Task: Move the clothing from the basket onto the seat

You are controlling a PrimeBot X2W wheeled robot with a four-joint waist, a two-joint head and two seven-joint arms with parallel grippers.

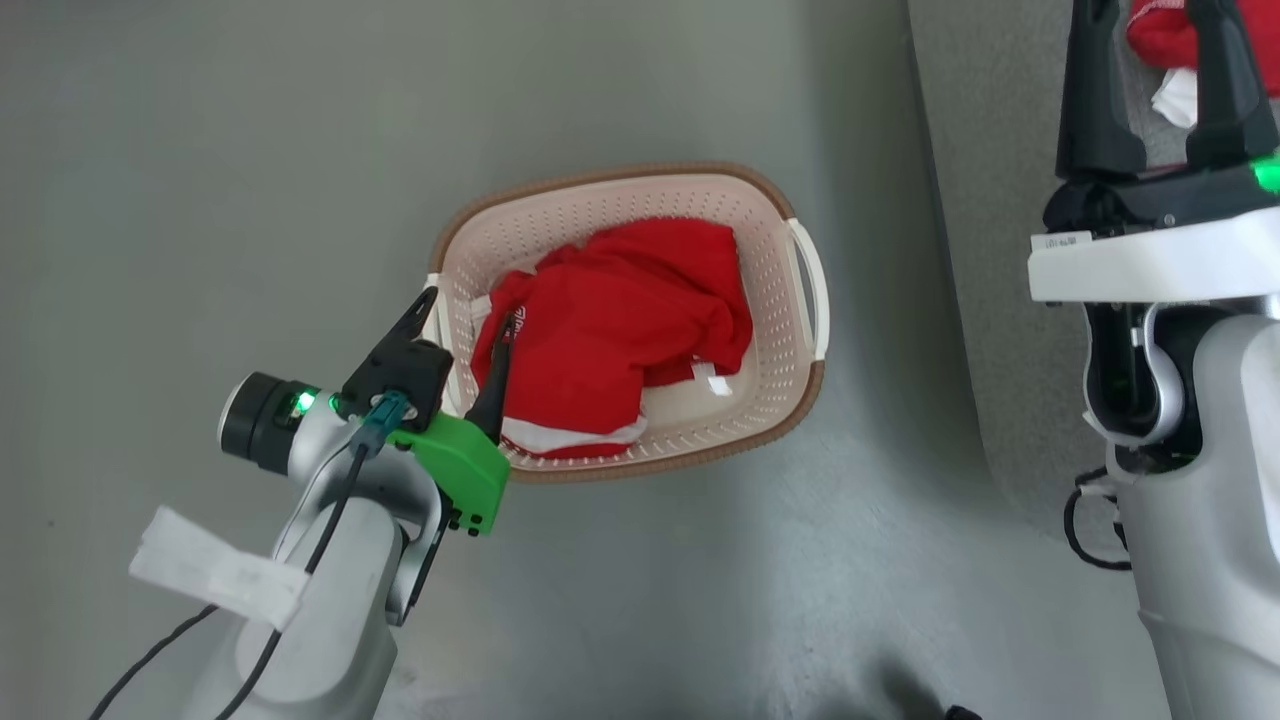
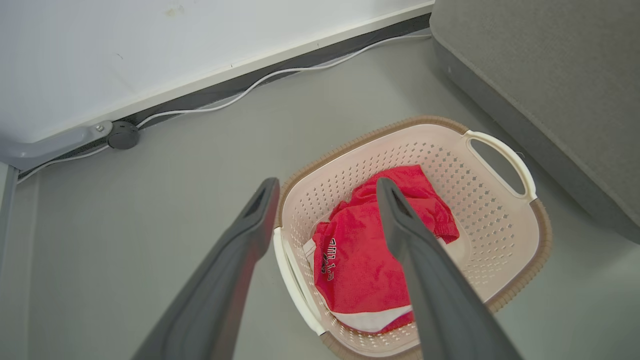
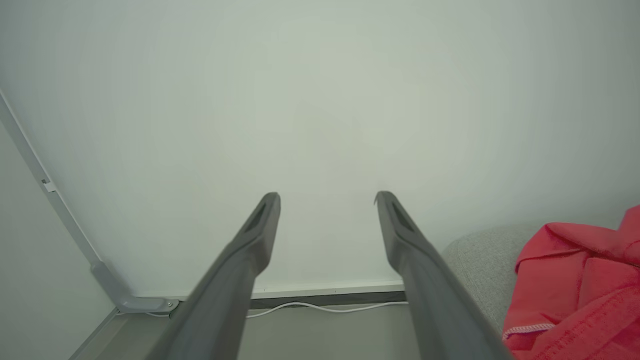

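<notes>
Your left end effector [image 1: 473, 303] is spread wide w/ nothing in it, at the basket's [image 1: 620, 175] left edge. One finger is over the red clothing [image 1: 620, 320] heaped inside, the other outside the rim by the near white handle [image 2: 295, 285]. Can't tell how high it sits above the fabric. Another red garment [image 3: 575, 280] lies on the seat [image 1: 985, 200], next to your right end effector [image 3: 327, 197], also wide open & empty.

Risks, IMO:
- Go straight down from here & you straddle the rim. Close then & you pinch handle or wall, not cloth. The basket looks light, so it'd prob. lift or skid on the floor [image 1: 200, 150]. Shift toward the basket's middle first.
- Catch just one fold at the heap's edge & the rest may trail, hook the rim & tip the basket, or slip out short of the seat.
- The heap may be >1 piece (white stripe [image 1: 575, 435] at the basket's near edge), so a shallow pinch prob. takes only part.

Around: the seat runs along the basket's right side, near but not touching. The right arm [image 1: 1200, 450] stands over the seat's near edge, i.e. in your drop lane, so clear it or place beside it. The white cable [image 2: 280, 75] along the wall [image 2: 150, 50] foot is well apart, no issue.
</notes>
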